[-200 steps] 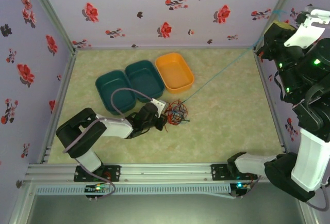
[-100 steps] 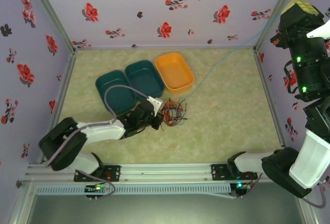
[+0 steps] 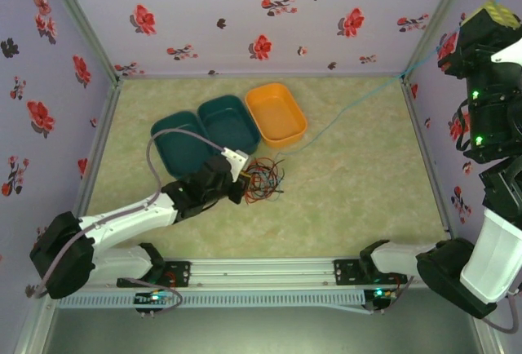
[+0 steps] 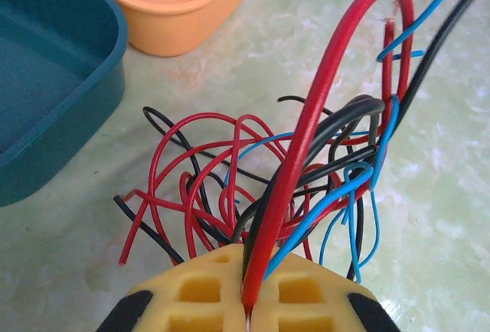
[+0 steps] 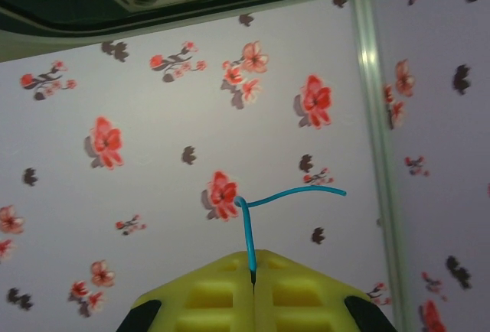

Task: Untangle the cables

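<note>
The cables [image 3: 263,179] lie as a tangle of red, black and blue strands on the table, just below the trays. My left gripper [image 3: 241,178] is at the tangle's left edge. In the left wrist view that gripper [image 4: 248,257] is shut on a thick red cable [image 4: 321,110] that arches up from the tangle [image 4: 230,187]; a black and a blue strand run into the jaws beside it. One blue cable [image 3: 352,106] stretches from the tangle to the far right corner, up to my right gripper [image 3: 489,10]. The right gripper [image 5: 253,262] is shut on its end [image 5: 249,232], held high.
Two teal trays [image 3: 173,130] [image 3: 214,108] and an orange tray [image 3: 298,134] stand side by side just behind the tangle; the teal tray [image 4: 115,49] and orange tray [image 4: 191,30] sit close ahead of the left gripper. Flowered walls enclose the table on three sides.
The left arm has risen and dragged the tangle a little to the left. The right gripper has risen further into the corner with the blue cable, which now sags.
</note>
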Controlling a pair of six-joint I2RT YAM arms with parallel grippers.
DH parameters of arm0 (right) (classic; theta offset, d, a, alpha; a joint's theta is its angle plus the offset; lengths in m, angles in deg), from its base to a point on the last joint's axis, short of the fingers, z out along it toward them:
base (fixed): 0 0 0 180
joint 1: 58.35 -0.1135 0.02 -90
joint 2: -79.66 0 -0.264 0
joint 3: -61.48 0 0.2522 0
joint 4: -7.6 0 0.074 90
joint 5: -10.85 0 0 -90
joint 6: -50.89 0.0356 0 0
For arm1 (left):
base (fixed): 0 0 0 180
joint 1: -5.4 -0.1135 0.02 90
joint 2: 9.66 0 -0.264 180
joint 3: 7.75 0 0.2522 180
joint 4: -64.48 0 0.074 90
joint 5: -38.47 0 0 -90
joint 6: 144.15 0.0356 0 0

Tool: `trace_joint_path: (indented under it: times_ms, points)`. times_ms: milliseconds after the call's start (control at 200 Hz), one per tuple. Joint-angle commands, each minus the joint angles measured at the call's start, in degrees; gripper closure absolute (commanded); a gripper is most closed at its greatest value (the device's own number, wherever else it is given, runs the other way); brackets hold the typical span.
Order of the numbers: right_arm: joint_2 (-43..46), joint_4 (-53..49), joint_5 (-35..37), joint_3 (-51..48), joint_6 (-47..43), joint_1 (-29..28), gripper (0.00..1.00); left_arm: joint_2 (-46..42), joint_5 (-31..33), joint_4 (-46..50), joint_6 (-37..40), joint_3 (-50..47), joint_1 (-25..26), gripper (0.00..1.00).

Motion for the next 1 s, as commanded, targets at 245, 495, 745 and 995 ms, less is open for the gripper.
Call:
trace_joint_path:
  times_ms: [245, 495, 745, 995]
  points:
    - [3.25, 4.81, 10.13, -0.24, -7.59, 0.32, 1.00, 1.95, 1.20, 1.11, -3.00, -3.47, -2.88, 1.00]
    - [4.85, 6.23, 10.33, 0.67, -9.17, -0.03, 1.00, 5.96, 0.85, -0.41, -4.60, -5.80, -3.91, 1.00]
    - [5.42, 4.14, 10.57, -0.23, -8.24, -0.99, 1.00, 6.16, -0.22, -2.15, -5.79, -6.57, -4.05, 1.00]
    - [3.76, -1.46, 7.03, -6.66, -1.73, -1.17, 1.00, 4.54, -2.03, -2.98, -5.31, -4.10, -3.78, 1.00]
